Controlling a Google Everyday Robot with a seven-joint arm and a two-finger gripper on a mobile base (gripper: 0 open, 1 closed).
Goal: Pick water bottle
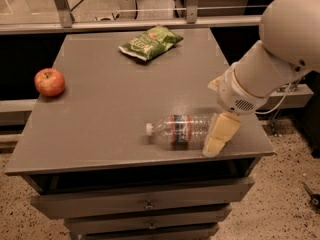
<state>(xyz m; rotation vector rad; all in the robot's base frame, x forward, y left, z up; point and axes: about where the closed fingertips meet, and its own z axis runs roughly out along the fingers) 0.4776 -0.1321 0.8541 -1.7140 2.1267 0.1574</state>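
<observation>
One end effector (216, 140), pale cream and tilted down from the white arm (272, 66), hangs over the front right corner of the desk (105, 114). It is right at the base end of the water bottle (182, 129) and overlaps it from this angle. Whether it touches the plastic cannot be told, but it is wide open.

The bottle lies on its side with its white cap pointing left and its long axis roughly along the desk's front edge. Lying this way, the round ribbed body would probably roll toward that edge or away from it if nudged. The end effector comes in from the right and above, so it meets the bottle's end and not its middle. A hold across the body near the red-blue-white label band would likely mean shifting left first.

Room is tight on two sides. The front edge is near the bottle, and the right edge is just beyond the end effector, with the arm's bulk reaching in over it. Below the front edge sit closed drawers (145, 204). Bare surface behind and to the left of the bottle gives space to move. The red apple (49, 82) rests well apart by the left edge, and the green snack bag (150, 42) lies well apart near the far edge. Neither is likely to get in the way.
</observation>
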